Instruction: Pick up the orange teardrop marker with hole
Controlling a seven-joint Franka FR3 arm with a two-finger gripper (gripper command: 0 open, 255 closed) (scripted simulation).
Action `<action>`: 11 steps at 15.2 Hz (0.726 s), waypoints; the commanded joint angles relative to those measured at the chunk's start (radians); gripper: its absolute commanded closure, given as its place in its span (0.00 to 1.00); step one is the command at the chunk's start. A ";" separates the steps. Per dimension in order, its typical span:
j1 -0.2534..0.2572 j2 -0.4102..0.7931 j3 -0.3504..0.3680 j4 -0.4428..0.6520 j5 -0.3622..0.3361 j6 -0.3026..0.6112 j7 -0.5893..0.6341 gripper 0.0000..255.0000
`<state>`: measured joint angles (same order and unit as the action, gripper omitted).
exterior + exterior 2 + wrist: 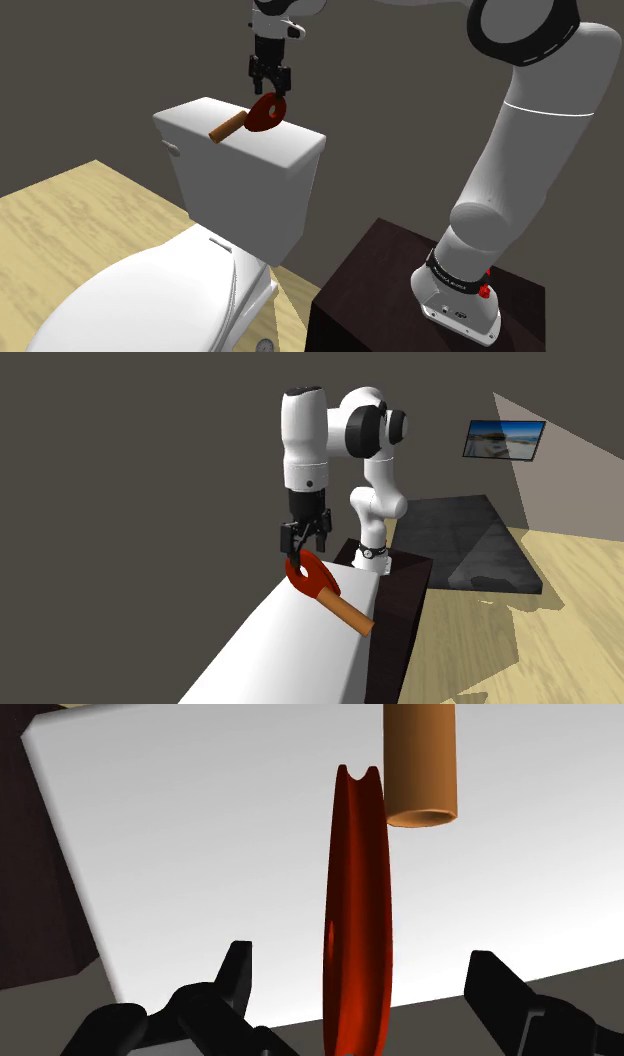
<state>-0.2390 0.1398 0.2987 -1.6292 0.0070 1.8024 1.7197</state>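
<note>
The all-black two-finger gripper (pixel 270 88) is seen spread wide above the flat white lid of a toilet cistern (pixel 288 153). Nothing is grasped: in the wrist view a clear gap is left on either side between its two fingers (pixel 238 969) and the one thing standing between them. That thing is the dark orange-red teardrop marker with a hole (pixel 265 112). It is turned on edge directly beneath the hand, midway between the fingers, with its ringed end nearest the palm. Whether its lower edge is resting on the lid cannot be told. One brown cylinder (pixel 227 127) is laid on the lid just beyond the marker's pointed end, past the fingertips. Whether these two are touching cannot be told. One marker, one cylinder and one lid are counted.
</note>
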 commanded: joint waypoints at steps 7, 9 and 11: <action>0.001 0.004 0.000 -0.043 -0.001 0.048 0.002 1.00; 0.001 0.004 0.000 -0.043 -0.001 0.048 0.002 1.00; 0.001 0.005 0.000 -0.043 -0.001 0.048 0.002 1.00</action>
<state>-0.2383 0.1441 0.2987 -1.6721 0.0056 1.8502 1.7217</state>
